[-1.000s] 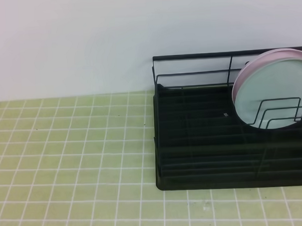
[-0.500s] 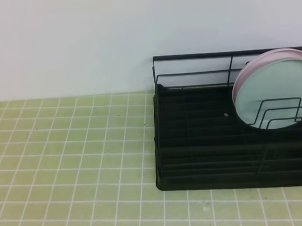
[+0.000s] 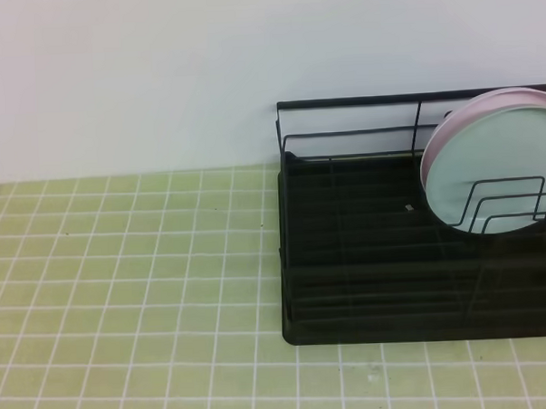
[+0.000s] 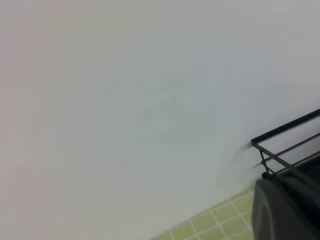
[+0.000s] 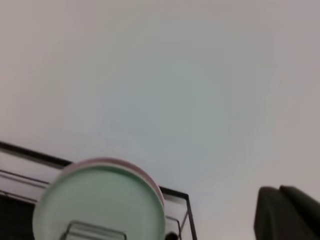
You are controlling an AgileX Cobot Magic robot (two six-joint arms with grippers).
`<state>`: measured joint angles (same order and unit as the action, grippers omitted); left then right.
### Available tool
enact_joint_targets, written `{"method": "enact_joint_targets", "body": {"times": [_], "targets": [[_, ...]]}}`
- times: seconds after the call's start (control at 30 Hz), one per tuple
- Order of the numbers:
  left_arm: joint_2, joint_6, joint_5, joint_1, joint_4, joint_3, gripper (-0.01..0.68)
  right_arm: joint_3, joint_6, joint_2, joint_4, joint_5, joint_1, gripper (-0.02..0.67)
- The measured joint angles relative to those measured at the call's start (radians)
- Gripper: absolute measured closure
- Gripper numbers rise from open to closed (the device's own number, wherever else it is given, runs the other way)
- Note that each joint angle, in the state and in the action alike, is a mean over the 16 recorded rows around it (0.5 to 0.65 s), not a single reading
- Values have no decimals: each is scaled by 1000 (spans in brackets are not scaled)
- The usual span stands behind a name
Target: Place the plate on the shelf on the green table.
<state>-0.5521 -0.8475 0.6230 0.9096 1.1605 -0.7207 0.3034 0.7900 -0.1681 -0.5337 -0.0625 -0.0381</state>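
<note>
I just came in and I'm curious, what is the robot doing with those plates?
Nothing is being handled right now. The round pale blue-green plate stands upright in the black wire dish rack on the light green tiled table, with a pale pink plate right behind it. Both grippers are shut and pulled away.

High overview, wall-facing wrists (shared shelf (image 3: 375,254))

Pale blue-green plate (image 3: 489,172) upright in black wire shelf (image 3: 366,255) on green table (image 3: 131,265).
</note>
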Motion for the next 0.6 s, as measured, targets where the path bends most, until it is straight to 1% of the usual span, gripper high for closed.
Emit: {"method": "enact_joint_targets", "body": {"times": [0.13,0.3,0.47,0.6], "targets": [[0,0,-1,0,1,0,674,-132,-125,56,129,18,-24,650],[0,0,-2,0,-1,0,674,-250,-290,121,302,-21,-52,650],[0,0,-3,0,-2,0,674,-303,-424,149,445,-116,-59,650],[0,0,-3,0,-4,0,674,-305,-491,151,505,-195,-59,650]]}}
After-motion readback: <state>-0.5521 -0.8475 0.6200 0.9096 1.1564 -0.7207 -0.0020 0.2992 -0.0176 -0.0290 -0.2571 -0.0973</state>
